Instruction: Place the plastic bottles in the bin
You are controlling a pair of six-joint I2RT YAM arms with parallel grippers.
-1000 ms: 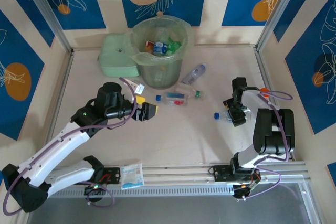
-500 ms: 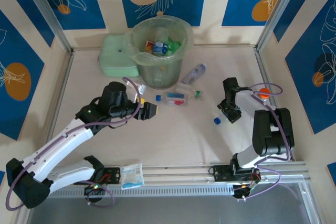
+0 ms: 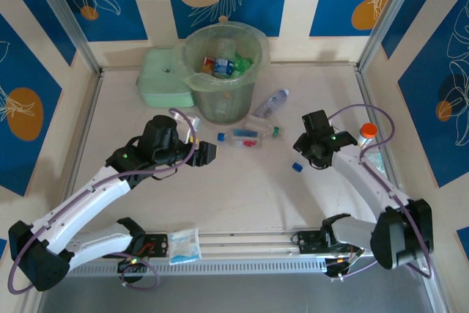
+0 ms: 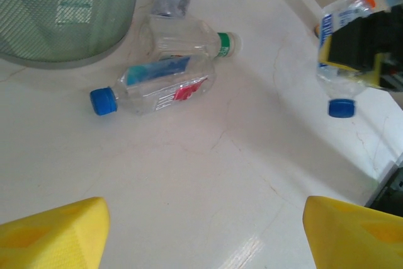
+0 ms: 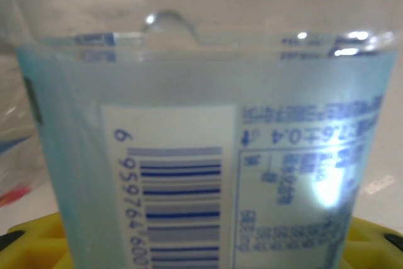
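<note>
Now our right claw [image 3: 306, 156] grips a clear bottle [image 4: 332, 83], its blue cap [image 3: 297, 168] below the fingers; next we must lift and swing it to the bin [image 3: 227, 104], ahead-left of that claw. Our left claw [image 4: 201, 234] gapes empty, another bottle [image 4: 157, 89] lying ahead.

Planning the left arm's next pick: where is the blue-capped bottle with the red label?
The bottle lies on its side, centre of the top view, just in front of the bin, beside a green-capped bottle.

Bright even light, glare on bottle [image 5: 208, 155]
</note>
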